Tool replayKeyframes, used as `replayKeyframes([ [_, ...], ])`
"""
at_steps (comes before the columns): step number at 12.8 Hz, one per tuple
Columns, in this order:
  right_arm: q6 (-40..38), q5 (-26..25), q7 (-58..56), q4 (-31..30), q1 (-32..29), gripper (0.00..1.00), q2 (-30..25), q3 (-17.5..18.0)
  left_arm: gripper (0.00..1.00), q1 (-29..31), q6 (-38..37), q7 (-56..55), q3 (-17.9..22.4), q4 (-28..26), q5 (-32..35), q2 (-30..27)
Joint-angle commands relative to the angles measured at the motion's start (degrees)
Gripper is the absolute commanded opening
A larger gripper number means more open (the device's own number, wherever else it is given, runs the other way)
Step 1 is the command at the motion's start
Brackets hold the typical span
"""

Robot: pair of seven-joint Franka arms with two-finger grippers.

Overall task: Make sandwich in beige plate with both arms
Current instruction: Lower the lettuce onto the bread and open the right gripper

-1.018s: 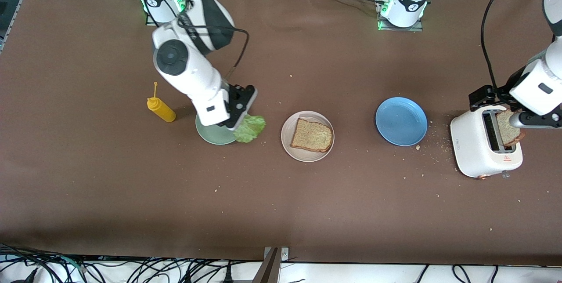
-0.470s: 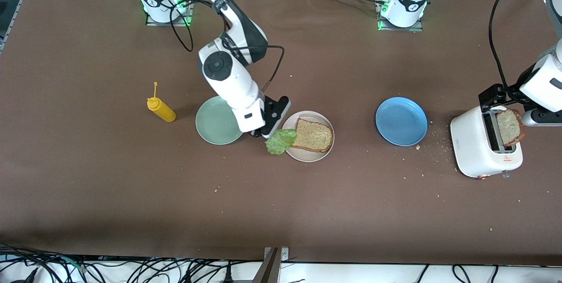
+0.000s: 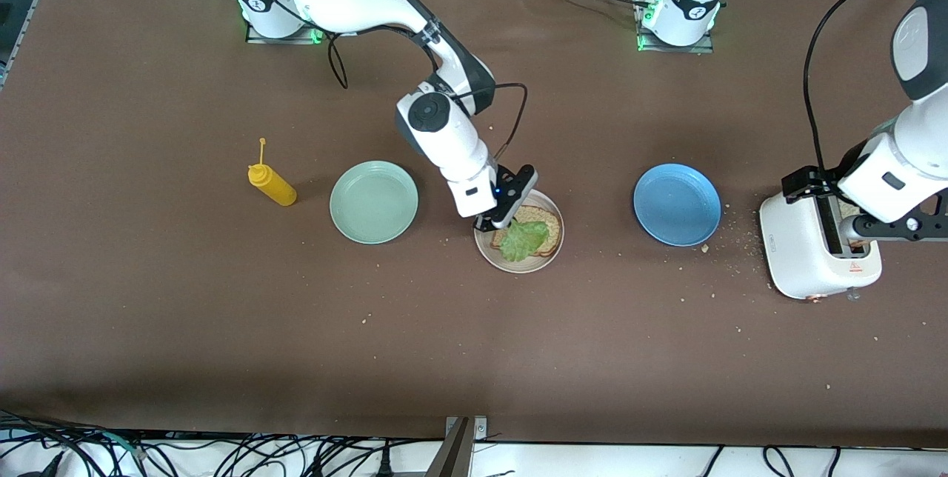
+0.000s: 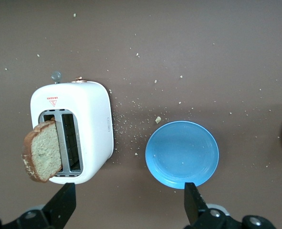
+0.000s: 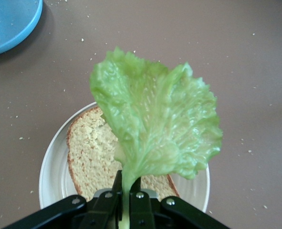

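The beige plate holds one brown bread slice. My right gripper hangs just above it, shut on the stem of a ruffled green lettuce leaf that drapes over the slice. The right wrist view shows the lettuce leaf spread over the bread slice and the beige plate, the stem pinched in the right gripper. A second bread slice sticks up from the white toaster. My left gripper is open over the toaster, holding nothing.
A mint-green plate and a yellow mustard bottle sit toward the right arm's end. A blue plate lies between the beige plate and the toaster. Crumbs are scattered around the toaster.
The right arm carried the lettuce leaf from the mint-green plate to over the bread on the beige plate. The left gripper shifted over the toaster and now covers its bread slice in the front view.
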Motion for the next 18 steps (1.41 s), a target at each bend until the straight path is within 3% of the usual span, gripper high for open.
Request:
replayKeyframes([
  [1,5.36,-0.81,2.02,3.92,3.77,0.00,4.49,-3.94,1.00,-0.17,-0.57,0.41,0.21,1.25,-1.87,-0.53],
  [2,6.62,-0.81,3.06,3.92,4.83,0.00,5.20,-5.17,1.00,-0.17,-0.84,0.33,-0.49,1.34,-1.79,-1.58],
  [5,6.72,-0.81,3.34,3.74,5.19,0.33,5.30,-5.27,1.00,0.18,-0.75,0.85,0.03,1.43,-1.35,-2.56],
  [7,6.72,-0.28,3.60,3.22,5.71,0.64,5.12,-5.19,1.00,-0.17,-0.75,0.42,0.03,1.26,-1.88,-2.03],
  [11,6.45,-0.28,4.48,2.34,5.72,1.00,4.60,-5.27,1.00,-0.17,-0.75,0.16,-0.05,1.25,-1.79,-2.03],
  [15,3.49,-0.19,4.04,-2.22,3.88,1.00,-0.92,-5.27,1.00,0.27,-0.49,0.24,0.03,1.25,-2.06,-1.24],
  [18,-13.25,-0.11,2.47,-4.08,-0.50,1.00,-9.70,-5.27,1.00,0.27,-0.22,0.15,0.03,1.34,-2.06,-0.28],
])
